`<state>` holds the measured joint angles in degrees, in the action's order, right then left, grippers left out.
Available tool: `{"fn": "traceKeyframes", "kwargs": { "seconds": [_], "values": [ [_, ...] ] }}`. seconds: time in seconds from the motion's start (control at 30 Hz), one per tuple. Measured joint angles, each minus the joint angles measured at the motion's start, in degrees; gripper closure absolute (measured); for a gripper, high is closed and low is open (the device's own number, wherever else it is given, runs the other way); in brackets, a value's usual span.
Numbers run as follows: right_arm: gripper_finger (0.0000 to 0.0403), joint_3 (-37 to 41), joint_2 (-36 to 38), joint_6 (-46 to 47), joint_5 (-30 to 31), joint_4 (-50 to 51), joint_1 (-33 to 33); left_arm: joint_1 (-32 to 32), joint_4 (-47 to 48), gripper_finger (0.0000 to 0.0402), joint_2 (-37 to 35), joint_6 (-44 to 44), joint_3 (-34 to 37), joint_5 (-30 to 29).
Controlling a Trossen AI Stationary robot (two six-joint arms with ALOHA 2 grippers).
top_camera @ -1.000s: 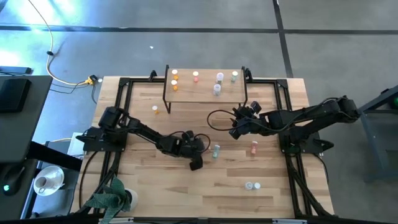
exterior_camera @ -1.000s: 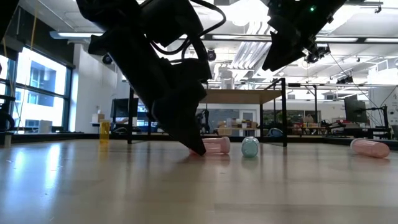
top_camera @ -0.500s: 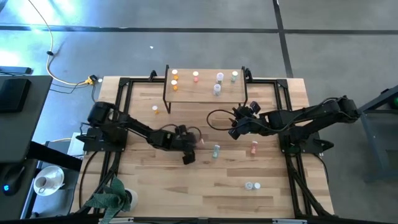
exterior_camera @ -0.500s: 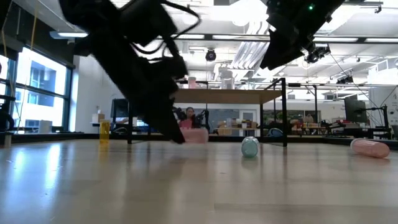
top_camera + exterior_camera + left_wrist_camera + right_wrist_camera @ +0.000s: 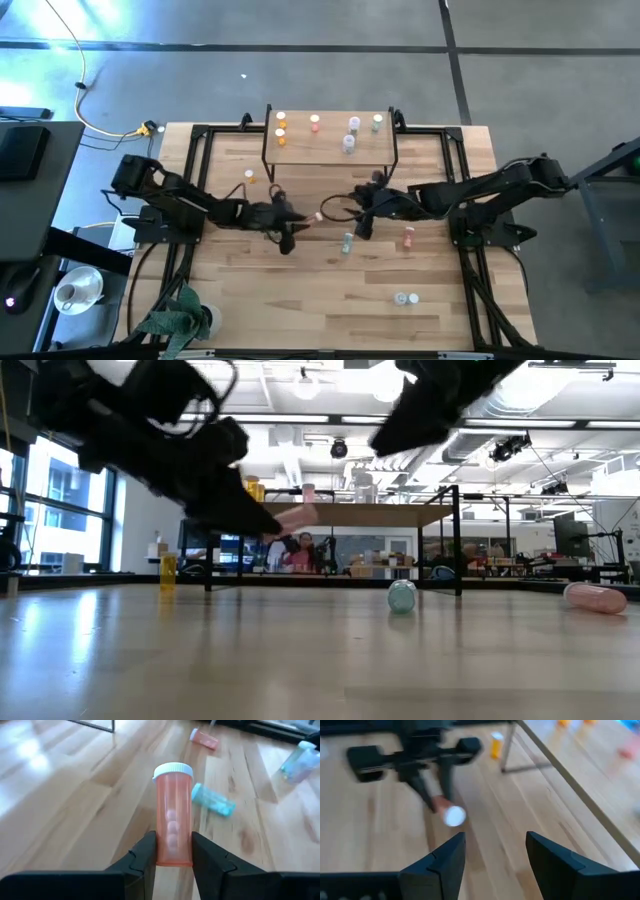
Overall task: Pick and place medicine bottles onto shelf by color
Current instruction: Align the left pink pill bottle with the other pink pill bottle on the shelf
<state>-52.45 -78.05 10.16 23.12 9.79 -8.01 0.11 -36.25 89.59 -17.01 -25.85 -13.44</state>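
My left gripper [image 5: 292, 222] is shut on a pink-red medicine bottle [image 5: 173, 815] with a white cap, held above the table's middle. My right gripper [image 5: 359, 224] is open and empty [image 5: 495, 840], just to the right of it, facing the bottle's cap [image 5: 454, 815]. The shelf [image 5: 330, 150] stands at the table's far middle with orange, pink, pale blue and teal bottles upright on it. On the table a teal bottle [image 5: 347, 241] and a pink bottle [image 5: 408, 238] lie on their sides, and an orange bottle [image 5: 249, 176] stands upright. My left gripper pinches the pink-red bottle's base end [image 5: 172, 856] between its two fingers [image 5: 146, 854], one on each side of the wall. The fingers slant down from the table's left, at an angle to the bottle. The bottle sticks out ahead of them, cap foremost and slightly raised [image 5: 296, 517], clear of the table.
Pale bottles [image 5: 405, 298] lie near the table's front right. A black frame [image 5: 195, 140] runs around the tabletop. A potted plant [image 5: 180, 318] stands at the near left corner. The shelf's thin black legs [image 5: 506, 750] stand close beyond both grippers.
My left gripper has lifted the pink-red bottle, which lay on the table, clear of it and carried it up and toward the table's left and far side. My right gripper has moved toward the table's left and near side, closer to the held bottle.
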Motion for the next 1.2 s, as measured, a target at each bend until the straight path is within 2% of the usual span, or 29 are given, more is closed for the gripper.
{"fn": "traceKeyframes", "kwargs": {
  "seconds": [0.23, 0.3, 0.4, 0.5, 0.6, 0.93, 1.1, 1.2],
  "values": [
    [0.0204, -0.03, -4.62, -6.96, -3.56, -12.83, 0.13, 0.77, -15.38, 0.0310, -0.35, 2.01, 5.44, 2.14],
    [0.0204, 0.06, -5.29, -8.19, -4.87, -13.58, 0.21, 0.74, -18.78, 0.0310, -0.38, 2.77, 6.31, 2.84],
    [0.0204, 0.03, -6.50, -11.09, -9.44, -16.28, 0.51, 0.62, -22.24, 0.0310, -0.38, 4.19, 6.85, 5.24],
    [0.0204, 0.02, -7.52, -14.58, -15.72, -18.98, 0.52, 0.54, -23.04, 0.0310, -0.38, 5.29, 6.87, 7.74],
    [0.0204, -0.03, -8.26, -16.70, -19.05, -21.31, 0.48, 0.19, -23.70, 0.0310, -0.38, 7.28, 6.76, 10.46],
    [0.0204, 0.04, -12.01, -19.18, -20.86, -26.25, 0.52, -2.14, -24.22, 0.0310, -0.38, 9.68, 5.20, 11.09],
    [0.0204, 0.02, -12.89, -19.65, -25.25, -28.59, 0.55, -2.49, -24.02, 0.0310, -0.38, 8.83, 4.48, 10.48],
    [0.0204, 0.02, -12.91, -19.59, -25.18, -29.47, 0.54, -2.49, -23.98, 0.0310, -0.38, 8.82, 4.40, 10.41]
  ]
}}
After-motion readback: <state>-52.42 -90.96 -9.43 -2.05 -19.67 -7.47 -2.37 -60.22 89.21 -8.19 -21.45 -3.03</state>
